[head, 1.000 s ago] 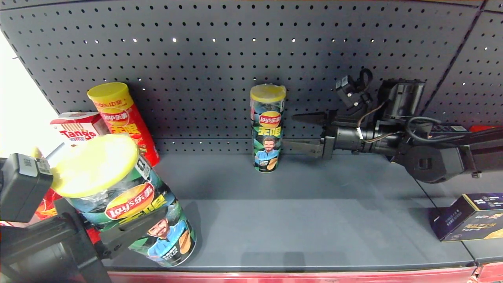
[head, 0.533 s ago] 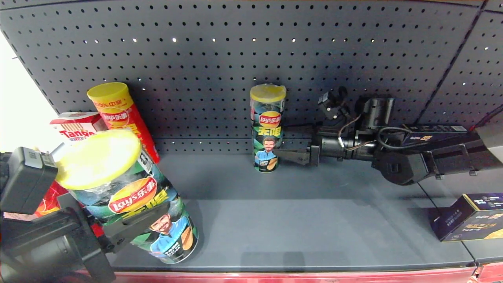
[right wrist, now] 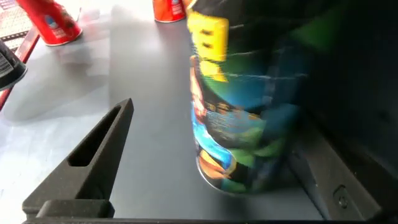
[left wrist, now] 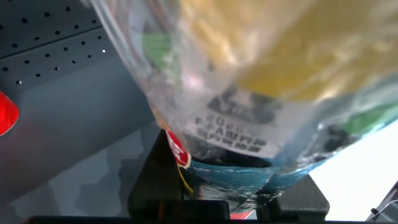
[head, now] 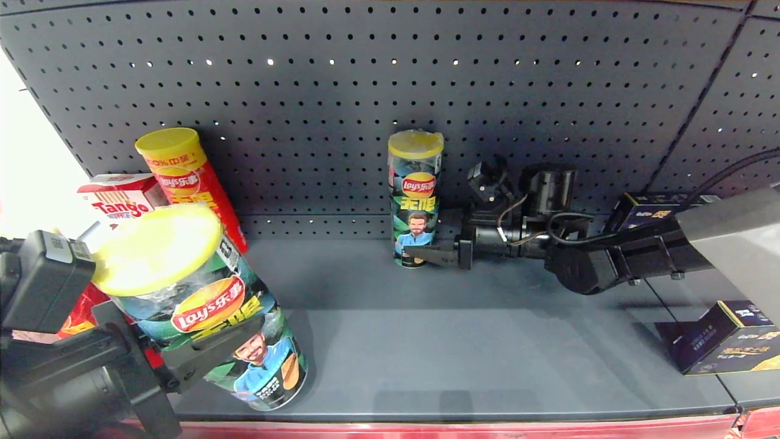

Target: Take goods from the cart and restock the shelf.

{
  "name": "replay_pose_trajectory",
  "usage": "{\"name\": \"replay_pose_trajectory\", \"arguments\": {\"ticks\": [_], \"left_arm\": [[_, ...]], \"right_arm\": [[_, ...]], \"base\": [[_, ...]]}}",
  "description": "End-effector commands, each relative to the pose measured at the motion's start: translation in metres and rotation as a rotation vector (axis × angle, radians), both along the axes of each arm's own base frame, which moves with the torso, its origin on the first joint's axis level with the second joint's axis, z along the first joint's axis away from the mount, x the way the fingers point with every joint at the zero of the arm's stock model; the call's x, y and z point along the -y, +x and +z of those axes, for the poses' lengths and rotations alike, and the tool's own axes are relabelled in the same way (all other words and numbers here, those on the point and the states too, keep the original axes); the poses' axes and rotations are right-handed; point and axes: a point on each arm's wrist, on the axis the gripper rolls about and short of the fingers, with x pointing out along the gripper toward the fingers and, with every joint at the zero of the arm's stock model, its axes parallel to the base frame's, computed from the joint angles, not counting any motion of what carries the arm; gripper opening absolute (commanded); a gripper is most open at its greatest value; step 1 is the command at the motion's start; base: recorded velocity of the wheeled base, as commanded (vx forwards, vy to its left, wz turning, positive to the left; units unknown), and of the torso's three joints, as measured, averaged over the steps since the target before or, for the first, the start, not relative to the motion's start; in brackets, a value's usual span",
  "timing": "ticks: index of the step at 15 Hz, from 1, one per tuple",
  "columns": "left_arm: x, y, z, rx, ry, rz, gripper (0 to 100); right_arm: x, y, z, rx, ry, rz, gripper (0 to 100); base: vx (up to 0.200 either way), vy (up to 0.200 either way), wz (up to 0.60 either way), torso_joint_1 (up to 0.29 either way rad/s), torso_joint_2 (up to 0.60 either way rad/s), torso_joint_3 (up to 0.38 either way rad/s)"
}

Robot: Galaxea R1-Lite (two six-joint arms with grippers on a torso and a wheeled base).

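At the far left of the grey metal shelf (head: 487,347), a white-and-red cardboard box (head: 119,198) sits by the dark perforated back panel (head: 390,91). Just beside the box, a red cylindrical chip can with a yellow lid (head: 192,186) leans against the panel.

In front of these two, near the shelf's front edge, is a green-and-blue chip canister with a yellow plastic lid (head: 207,311). It tilts with its lid towards the left. Whether its base touches the shelf cannot be told.

The left gripper (head: 213,347) is clamped on this canister. One black finger (head: 244,332) lies across the front of its lower half. In the left wrist view the canister (left wrist: 249,93) sits blurred right above the gripper's black body.

At the middle of the shelf, close to the back panel, a second green-and-blue canister with a yellow lid (head: 415,201) stands upright.

The right gripper (head: 423,235) comes in from the right, low over the shelf. Its jaws stand wide apart on either side of this canister's lower part. In the right wrist view the canister (right wrist: 249,112) stands between the two black fingers (right wrist: 87,162). One finger is well apart from it and the other is just beside its base. Contact cannot be told.

Behind the right arm a dark flat box (head: 646,207) lies by the back panel. A dark navy box with gold print (head: 719,338) sits at the right end of the shelf.
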Motion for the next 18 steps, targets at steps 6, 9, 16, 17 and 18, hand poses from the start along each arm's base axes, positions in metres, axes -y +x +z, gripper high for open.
{"name": "replay_pose_trajectory", "arguments": {"ticks": [6,9,16,17,18], "left_arm": [[0.0,0.0,-0.003,-0.007,0.004,0.001,0],[0.0,0.0,-0.003,-0.006,0.004,0.001,0],[-0.001,-0.001,-0.003,-0.004,0.003,0.001,0],[-0.001,-0.001,-0.004,-0.008,0.005,0.003,0],[-0.001,-0.001,-0.005,-0.011,0.006,0.003,0]], "right_arm": [[-0.029,0.001,-0.009,0.005,0.009,0.075,100],[-0.031,-0.016,0.002,0.011,0.011,0.097,100],[-0.027,-0.033,0.009,-0.001,0.004,0.102,100],[-0.031,-0.03,0.005,-0.004,0.002,0.105,100],[-0.034,-0.027,0.003,-0.002,0.003,0.106,100]], "base": [[0.0,0.0,0.0,0.0,0.0,0.0],[0.0,0.0,0.0,0.0,0.0,0.0],[0.0,0.0,0.0,0.0,0.0,0.0],[0.0,0.0,0.0,0.0,0.0,0.0],[0.0,0.0,0.0,0.0,0.0,0.0]]}}
